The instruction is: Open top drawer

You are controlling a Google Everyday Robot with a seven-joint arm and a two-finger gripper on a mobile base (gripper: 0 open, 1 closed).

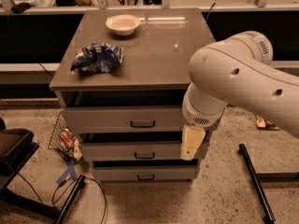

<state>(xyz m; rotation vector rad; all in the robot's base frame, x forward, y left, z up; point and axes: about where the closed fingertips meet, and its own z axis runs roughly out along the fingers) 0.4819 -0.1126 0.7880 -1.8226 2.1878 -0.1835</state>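
Note:
The top drawer [121, 119] is the uppermost of three grey drawers in a cabinet, with a flat front and a small black bar handle [142, 124]. Its front stands slightly out from the cabinet, with a dark gap above it. My gripper [191, 143] hangs from the big white arm [238, 83] at the right end of the drawer fronts, level with the gap between the top and middle drawers, to the right of the handle. It holds nothing.
On the cabinet top [154, 50] lie a blue-and-white crumpled bag [97, 58] and a white bowl [122, 24]. A wire basket [63, 136] with trash stands at the cabinet's left. A black stand's leg [254, 181] lies on the floor to the right. A chair base [14, 148] is at the left.

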